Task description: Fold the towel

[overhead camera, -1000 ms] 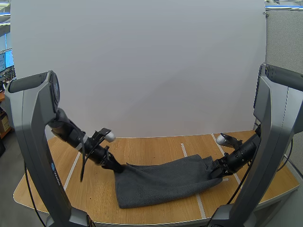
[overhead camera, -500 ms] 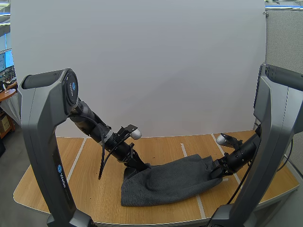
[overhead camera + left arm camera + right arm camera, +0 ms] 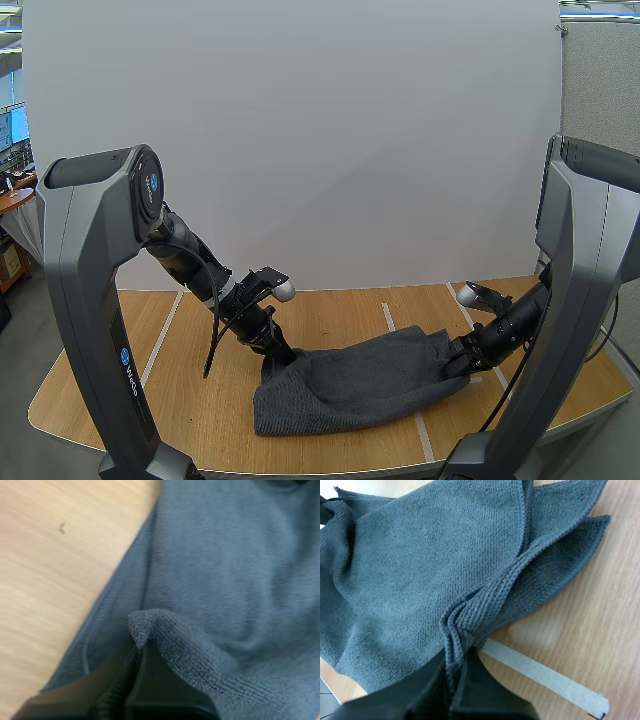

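Long axis of grey towel running left-right across tabletop; left gripper clamping left end, right gripper clamping right end.

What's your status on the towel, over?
Left gripper shut on towel corner. Right gripper shut on other end. Towel slack on table. Nothing in the way.

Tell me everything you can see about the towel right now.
The towel is dark grey, ribbed-looking cloth, lying rumpled and partly doubled over on the wooden table, across a strip of pale tape. The left gripper pinches a corner at one end; the right gripper pinches a bunched, layered edge at the other.
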`<action>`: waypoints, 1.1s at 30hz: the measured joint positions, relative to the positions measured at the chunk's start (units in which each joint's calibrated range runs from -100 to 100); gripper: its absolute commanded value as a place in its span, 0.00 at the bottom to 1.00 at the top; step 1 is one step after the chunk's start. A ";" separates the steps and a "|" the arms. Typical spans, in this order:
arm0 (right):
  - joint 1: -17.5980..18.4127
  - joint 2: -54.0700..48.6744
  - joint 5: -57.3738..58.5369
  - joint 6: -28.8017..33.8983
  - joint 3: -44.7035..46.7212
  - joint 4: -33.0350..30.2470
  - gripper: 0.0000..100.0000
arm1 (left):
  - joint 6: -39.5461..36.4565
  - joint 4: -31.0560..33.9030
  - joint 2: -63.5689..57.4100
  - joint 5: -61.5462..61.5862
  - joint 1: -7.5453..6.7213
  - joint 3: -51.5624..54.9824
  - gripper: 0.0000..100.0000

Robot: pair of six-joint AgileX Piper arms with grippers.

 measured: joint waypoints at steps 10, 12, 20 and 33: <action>0.00 0.00 0.00 0.00 0.00 0.00 0.69 | -0.69 0.25 0.00 -3.40 0.00 0.00 0.00; 0.00 0.00 0.00 0.21 -0.12 0.00 1.00 | -0.79 0.25 0.00 -3.54 0.00 0.00 0.00; 0.00 -0.44 0.18 1.89 -1.82 0.30 1.00 | -0.82 0.35 0.00 -3.73 0.00 0.00 0.00; 3.00 -0.96 0.16 5.52 -17.99 8.20 1.00 | -1.41 0.56 0.00 -3.86 0.00 0.00 0.00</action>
